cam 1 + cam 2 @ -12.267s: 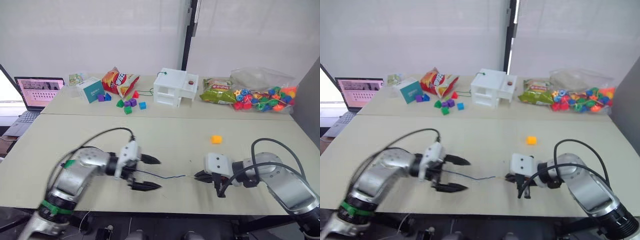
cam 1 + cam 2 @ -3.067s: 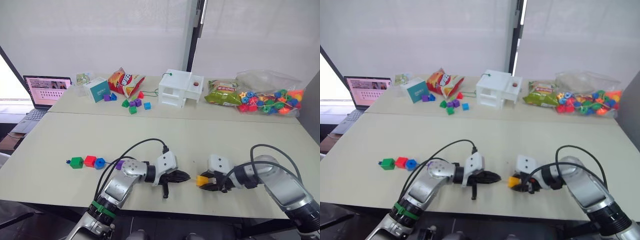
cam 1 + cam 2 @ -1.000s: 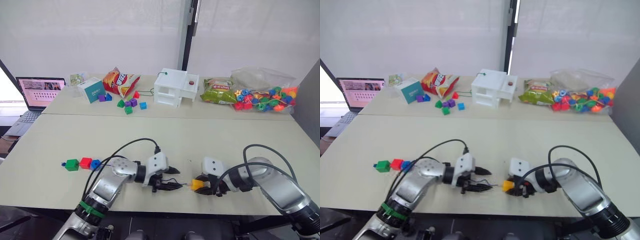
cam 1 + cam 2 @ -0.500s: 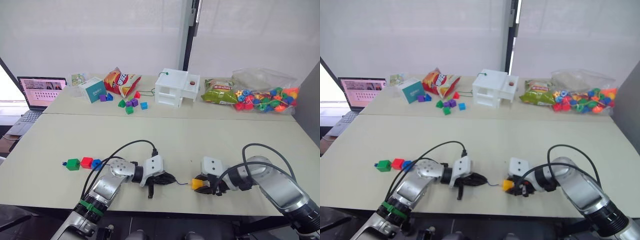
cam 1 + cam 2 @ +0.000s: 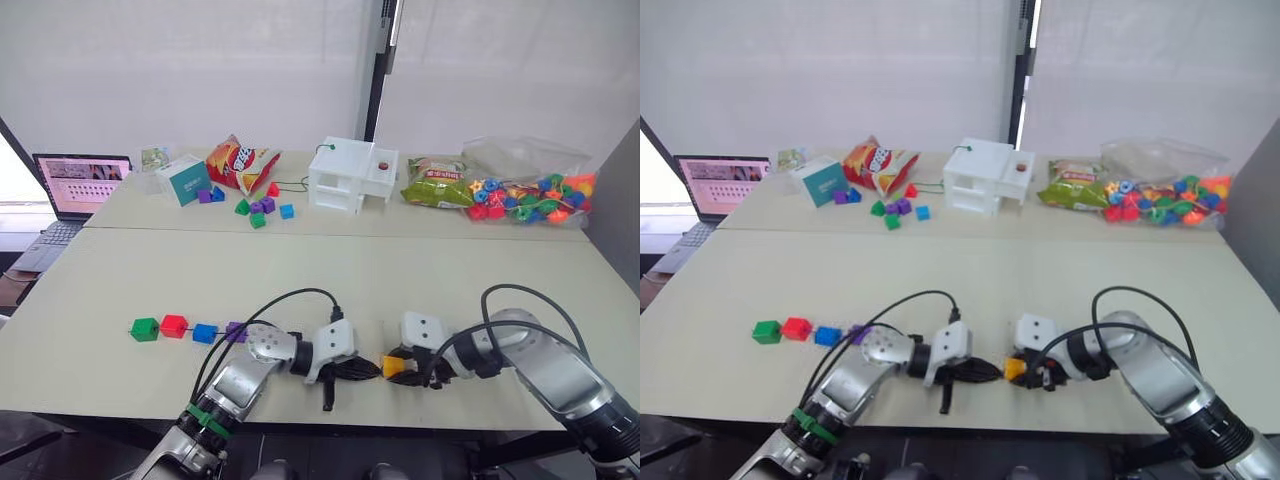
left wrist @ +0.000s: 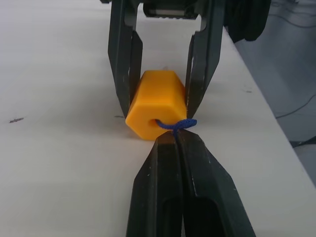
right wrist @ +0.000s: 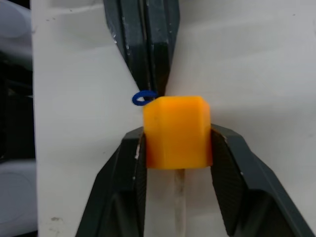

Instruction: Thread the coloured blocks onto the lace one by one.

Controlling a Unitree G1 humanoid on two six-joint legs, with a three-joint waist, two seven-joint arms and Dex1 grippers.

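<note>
- Green, red, blue, purple blocks strung at table's 9 o'clock.
- Left gripper, fingers pinched on lace, has closed in vs 0.5 s ago (lace now entering hole).
- Right gripper clamps yellow block at 6 o'clock; pale tip pokes out behind.

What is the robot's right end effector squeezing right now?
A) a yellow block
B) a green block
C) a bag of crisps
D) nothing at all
A: the right end effector is shut on the yellow block, while the left end effector pinches the lace at the block's hole.
</note>
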